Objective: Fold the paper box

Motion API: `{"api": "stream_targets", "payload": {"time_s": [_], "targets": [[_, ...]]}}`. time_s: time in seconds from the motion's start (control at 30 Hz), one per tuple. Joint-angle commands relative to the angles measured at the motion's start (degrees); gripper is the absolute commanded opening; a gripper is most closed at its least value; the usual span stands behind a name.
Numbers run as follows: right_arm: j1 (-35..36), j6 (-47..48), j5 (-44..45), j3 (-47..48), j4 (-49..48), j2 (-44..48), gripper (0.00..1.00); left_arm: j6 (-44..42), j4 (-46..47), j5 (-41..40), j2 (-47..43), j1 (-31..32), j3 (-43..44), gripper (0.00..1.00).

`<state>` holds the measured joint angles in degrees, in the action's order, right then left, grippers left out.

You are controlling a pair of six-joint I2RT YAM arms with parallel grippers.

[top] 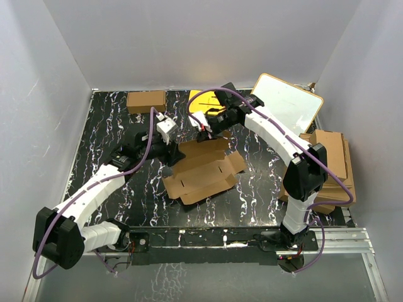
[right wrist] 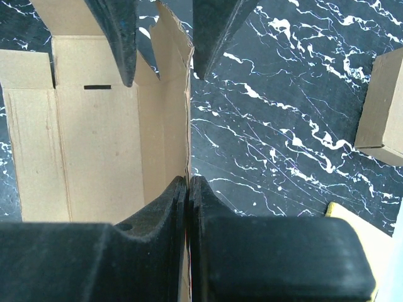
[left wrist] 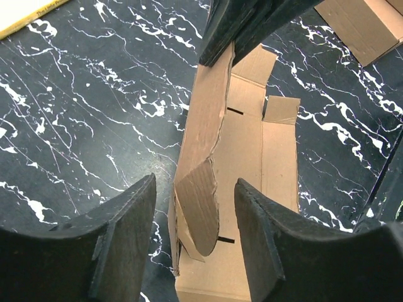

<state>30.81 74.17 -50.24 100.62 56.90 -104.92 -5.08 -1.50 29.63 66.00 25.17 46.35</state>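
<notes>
The paper box lies unfolded on the black marbled table, one long side wall raised upright. My right gripper is shut on that wall's top edge at its far end, also seen as the right gripper from above. My left gripper stands open over the wall's near end, and a rounded end flap sits between its fingers without touching either. In the top view the left gripper is at the box's left edge. The box floor shows a slot and creases.
A smaller brown carton stands at the back left and a yellow sheet lies behind the box. At the back right leans a white board. A pile of cardboard boxes lies along the right edge.
</notes>
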Motion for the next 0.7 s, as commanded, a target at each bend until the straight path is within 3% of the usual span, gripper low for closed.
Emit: {"api": "stream_targets", "payload": {"time_s": [0.0, 0.67], "targets": [[0.3, 1.8, -3.3, -0.2, -0.7, 2.5, 0.08, 0.2, 2.2, 2.1, -0.4, -0.5, 2.7, 0.48], [0.3, 1.9, -4.8, 0.3, 0.0, 2.0, 0.08, -0.5, 1.2, 7.9, 6.0, -1.0, 6.3, 0.28]]}}
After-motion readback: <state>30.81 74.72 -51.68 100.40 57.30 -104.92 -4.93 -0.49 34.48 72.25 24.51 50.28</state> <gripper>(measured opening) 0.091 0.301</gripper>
